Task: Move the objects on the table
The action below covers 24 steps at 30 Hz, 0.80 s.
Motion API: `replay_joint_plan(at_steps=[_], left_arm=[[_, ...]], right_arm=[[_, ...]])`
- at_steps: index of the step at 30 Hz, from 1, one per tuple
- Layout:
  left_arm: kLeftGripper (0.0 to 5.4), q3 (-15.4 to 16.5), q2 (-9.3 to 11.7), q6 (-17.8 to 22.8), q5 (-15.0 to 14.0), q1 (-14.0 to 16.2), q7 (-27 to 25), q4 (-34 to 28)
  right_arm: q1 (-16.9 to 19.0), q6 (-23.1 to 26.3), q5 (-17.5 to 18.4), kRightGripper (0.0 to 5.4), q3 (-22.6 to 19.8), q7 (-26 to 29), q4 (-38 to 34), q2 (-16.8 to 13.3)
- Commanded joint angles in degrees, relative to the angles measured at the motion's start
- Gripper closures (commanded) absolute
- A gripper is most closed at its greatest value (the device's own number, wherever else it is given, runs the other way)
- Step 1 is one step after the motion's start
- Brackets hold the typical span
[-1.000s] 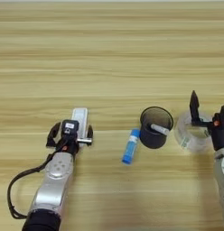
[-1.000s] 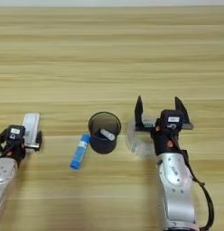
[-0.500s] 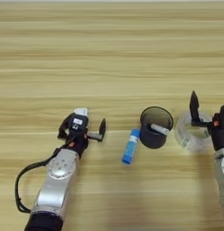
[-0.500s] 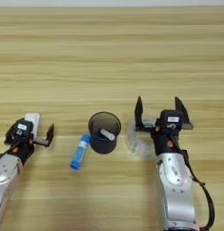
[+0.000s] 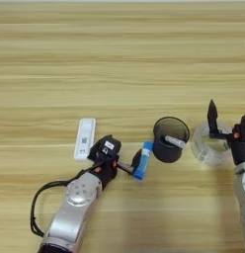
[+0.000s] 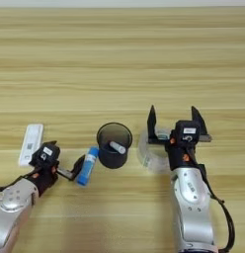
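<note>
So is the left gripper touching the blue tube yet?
Cannot tell. In both eye views the left gripper has a black finger right up against the blue tube's left side, with no visible gap, but contact isn't plain.

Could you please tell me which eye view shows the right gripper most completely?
The right eye view: the right gripper shows whole there, both fingers spread above the clear tape roll. The left eye view catches only one finger at its right edge.
</note>
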Motion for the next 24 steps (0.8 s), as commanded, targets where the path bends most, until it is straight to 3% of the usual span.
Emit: replay_joint_plan(at_steps=[1, 9, 19, 24], left_arm=[[0.02, -2.0, -0.3, 1.2, 0.9, 1.0, 0.0, -1.0], [0.02, -7.1, -0.7, 1.4, 4.0, 1.8, 0.4, -0.2], [0.02, -8.4, -0.5, 1.4, 6.1, 1.2, 1.7, 2.2], [0.02, -7.2, -0.5, 1.7, 6.3, 0.1, 2.9, 4.8]], right_arm=[[0.0, 1.1, 0.0, 0.0, -0.1, 0.0, -0.3, -0.1], [-0.2, 1.0, 0.0, 0.0, -0.1, 0.0, 0.1, 0.0], [-0.4, 1.0, 0.0, 0.0, 0.0, -0.1, 0.2, 0.1], [-0.5, 0.9, 0.0, 0.0, 0.1, 0.0, 0.4, 0.2]])
